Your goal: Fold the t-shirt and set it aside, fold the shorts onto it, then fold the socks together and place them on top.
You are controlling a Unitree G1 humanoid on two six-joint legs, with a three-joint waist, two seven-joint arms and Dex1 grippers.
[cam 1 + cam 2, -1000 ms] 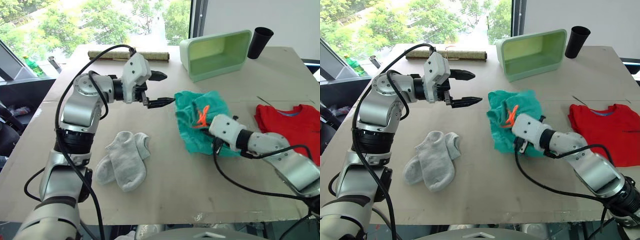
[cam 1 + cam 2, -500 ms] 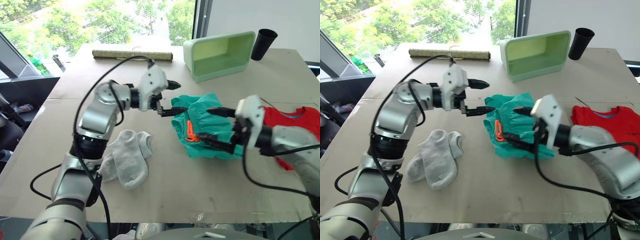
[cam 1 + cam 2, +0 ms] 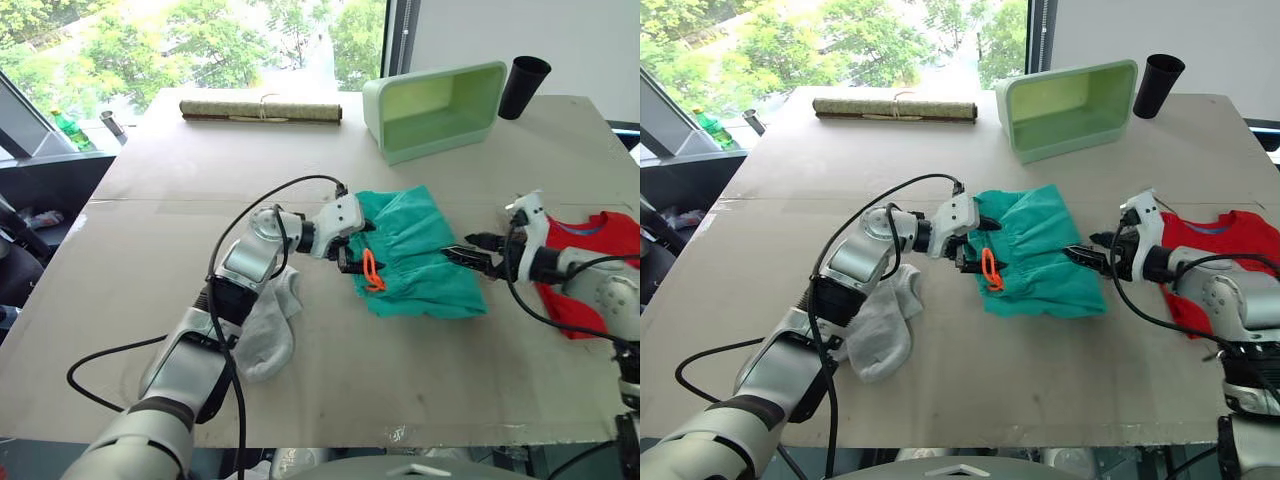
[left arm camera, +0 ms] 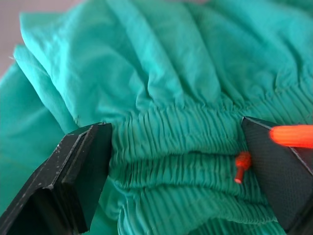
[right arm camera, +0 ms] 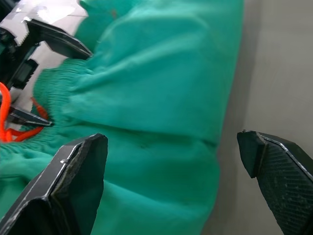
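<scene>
The left arm has come down to the shorts (image 3: 415,255) since a second ago, the right has let go of them, and the garment now lies flatter mid-table. Left gripper (image 3: 352,247) sits at the waistband by the orange drawstring (image 3: 370,270), fingers spread around the gathered elastic without closing on it. Right gripper (image 3: 472,250) is at the opposite edge, fingers spread wide. Socks (image 3: 268,325) lie under the left arm; the t-shirt (image 3: 590,275) lies near the table's right edge, beside the right arm.
</scene>
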